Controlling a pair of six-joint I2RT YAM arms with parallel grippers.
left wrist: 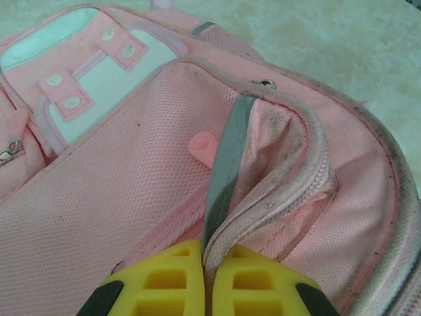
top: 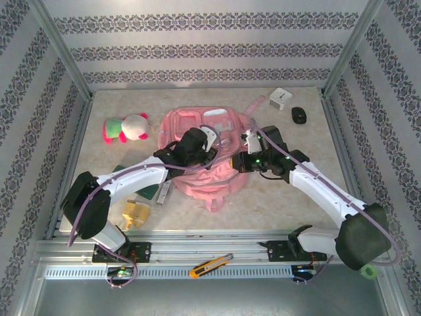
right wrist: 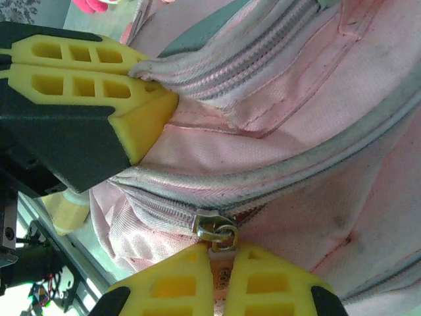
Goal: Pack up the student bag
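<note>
The student bag [top: 212, 186], a soft pink backpack, lies flat mid-table. My left gripper [top: 205, 150] is over its middle and is shut on the raised white zip edge [left wrist: 263, 207] of the bag [left wrist: 118, 204], beside a grey strap [left wrist: 227, 158]. In the left wrist view the yellow fingers meet at my left gripper [left wrist: 205, 266]. My right gripper [top: 235, 163] comes in from the right. It [right wrist: 223, 273] is shut on the pale pull tab [right wrist: 223, 263] hanging from the metal zip slider [right wrist: 216, 227] of the bag [right wrist: 316, 131]. The left gripper's fingers [right wrist: 85, 72] show close by.
A pink-and-green plush toy [top: 125, 128] lies back left. A white box [top: 281, 99] and a black mouse [top: 299, 115] sit back right. A yellow object [top: 136, 214] and a green item [top: 148, 191] lie near the left arm. A utility knife [top: 210, 265] rests on the front rail.
</note>
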